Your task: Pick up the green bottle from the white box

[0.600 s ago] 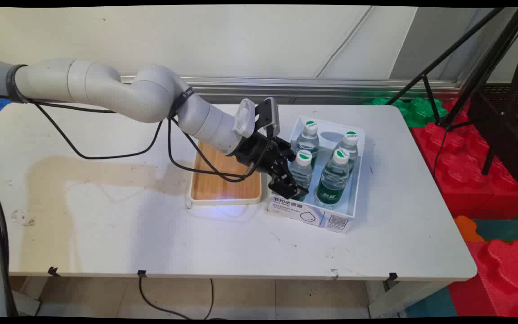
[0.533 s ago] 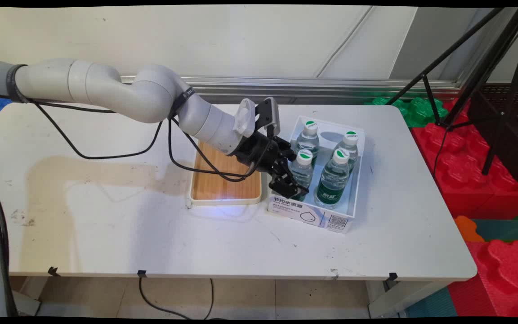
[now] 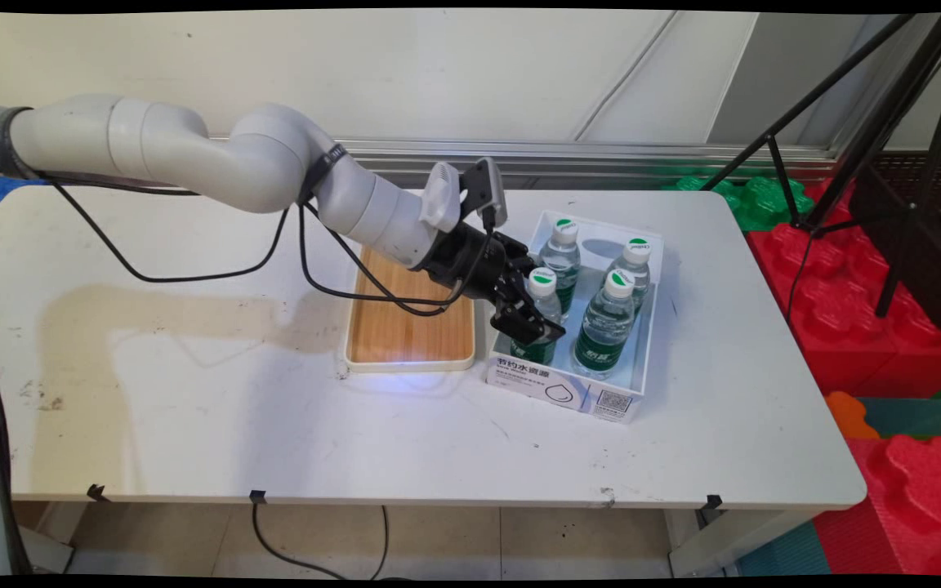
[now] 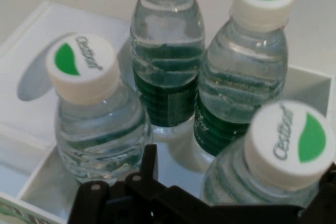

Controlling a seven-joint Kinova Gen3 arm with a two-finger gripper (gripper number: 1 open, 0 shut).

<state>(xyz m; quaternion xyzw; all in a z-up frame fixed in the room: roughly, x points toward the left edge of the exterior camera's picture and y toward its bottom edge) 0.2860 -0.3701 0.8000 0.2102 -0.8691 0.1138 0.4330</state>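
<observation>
An open white cardboard box (image 3: 560, 390) holds several clear water bottles with green labels and white caps. My black gripper (image 3: 537, 331) reaches in from the left and is open around the front-left bottle (image 3: 542, 296). In the hand view the gripper (image 4: 239, 184) has this bottle (image 4: 286, 145) between its fingers (image 4: 149, 163) at lower right. The other bottles stand upright: front right (image 3: 608, 314), back left (image 3: 562, 249) and back right (image 3: 634, 263). In the hand view they are beyond the front-left one, inside the box wall (image 4: 31, 22).
A shallow wooden tray (image 3: 409, 331) lies directly left of the box, under the wrist. Black cables (image 3: 193, 282) hang from the arm over the table. A black tripod (image 3: 846, 122) and red foam blocks (image 3: 871, 327) stand off the table's right edge.
The gripper has risen a little. The front-left bottle's cap has shifted left a little. The other bottles stayed put.
</observation>
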